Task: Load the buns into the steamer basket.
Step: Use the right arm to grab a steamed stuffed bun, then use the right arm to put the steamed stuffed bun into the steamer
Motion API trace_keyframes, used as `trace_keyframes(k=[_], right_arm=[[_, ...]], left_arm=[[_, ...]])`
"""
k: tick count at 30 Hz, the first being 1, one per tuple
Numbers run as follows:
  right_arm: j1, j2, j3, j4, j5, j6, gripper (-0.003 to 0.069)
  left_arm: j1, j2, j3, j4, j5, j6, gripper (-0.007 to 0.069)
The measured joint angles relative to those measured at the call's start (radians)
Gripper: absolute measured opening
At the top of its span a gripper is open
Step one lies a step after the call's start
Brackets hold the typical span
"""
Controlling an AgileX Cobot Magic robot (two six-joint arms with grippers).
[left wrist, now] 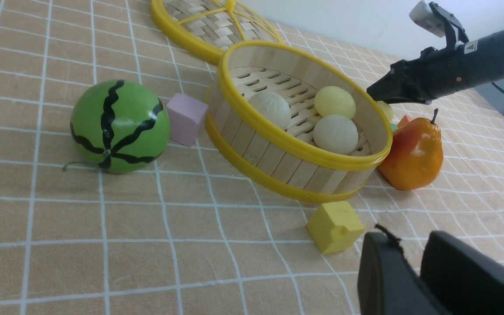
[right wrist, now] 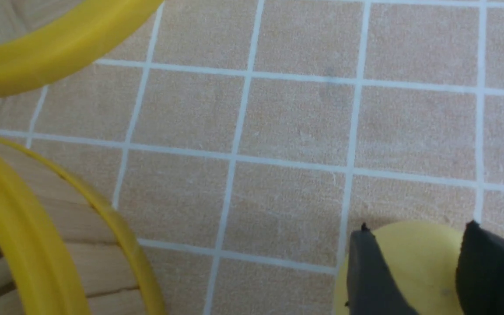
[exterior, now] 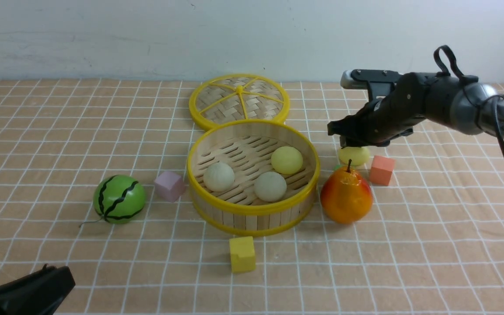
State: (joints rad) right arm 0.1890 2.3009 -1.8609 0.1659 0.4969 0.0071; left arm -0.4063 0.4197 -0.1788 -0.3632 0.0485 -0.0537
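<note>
Entry for you: the right arm [exterior: 453, 103] is reaching in from the right edge, stretching nearly level above the checked cloth [exterior: 59, 131], with its wrist dipping toward the spot behind the pear [exterior: 346, 197]. The steamer basket [exterior: 252, 221] is sitting mid-table and is holding three buns: two off-white [exterior: 219, 176] [exterior: 270, 186] and one yellow [exterior: 287, 160]. The right gripper [exterior: 349, 141] is reaching for the pale yellow bun [exterior: 354, 155], which is lying outside the basket, just beside its right wall and next to the orange cube [exterior: 382, 169]. The front view is hiding part of that bun under the black fingers; the right wrist view is showing the parted fingers over the bun. Whether the bun is touching the cloth, you cannot tell. The left gripper [left wrist: 414, 245] is hovering well above the table at the near left corner. The left wrist view is showing its jaws: narrowly parted and empty.
</note>
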Motion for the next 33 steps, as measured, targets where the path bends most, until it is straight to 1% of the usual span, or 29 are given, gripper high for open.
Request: trace_keyframes(k=[4, 8, 9, 10, 12, 16, 20, 25, 28, 33], right_arm=[[0.000, 0.003, -0.006, 0.000, 0.003, 0.000, 0.0235], [0.000, 0.003, -0.007, -0.004, 0.034, -0.007, 0.0098], [0.000, 0.003, -0.007, -0.005, 0.037, -0.007, 0.0091], [0.000, 0.003, -0.008, -0.014, 0.048, -0.015, 0.0031], [0.000, -0.005, -0.009, -0.026, 0.060, -0.023, 0.0002], [0.000, -0.050, -0.006, -0.046, 0.100, -0.028, -0.0001], [0.018, -0.166, -0.005, -0.037, 0.120, -0.056, -0.0001], [0.082, -0.237, -0.006, 0.048, 0.113, -0.129, -0.0001], [0.154, -0.231, -0.006, 0.151, 0.082, -0.205, 0.0000], [0.246, -0.163, -0.006, 0.195, -0.021, -0.248, 0.0013]], left_arm=[[0.000, 0.000, 0.000, 0.000, 0.000, 0.000, 0.0131], [0.000, 0.000, 0.000, 0.000, 0.000, 0.000, 0.0133], [0.000, 0.000, 0.000, 0.000, 0.000, 0.000, 0.0133], [0.000, 0.000, 0.000, 0.000, 0.000, 0.000, 0.0134], [0.000, 0.000, 0.000, 0.000, 0.000, 0.000, 0.0134], [0.000, 0.000, 0.000, 0.000, 0.000, 0.000, 0.0134], [0.000, 0.000, 0.000, 0.000, 0.000, 0.000, 0.0134], [0.000, 0.000, 0.000, 0.000, 0.000, 0.000, 0.0134], [0.000, 0.000, 0.000, 0.000, 0.000, 0.000, 0.0134], [0.000, 0.000, 0.000, 0.000, 0.000, 0.000, 0.0134]])
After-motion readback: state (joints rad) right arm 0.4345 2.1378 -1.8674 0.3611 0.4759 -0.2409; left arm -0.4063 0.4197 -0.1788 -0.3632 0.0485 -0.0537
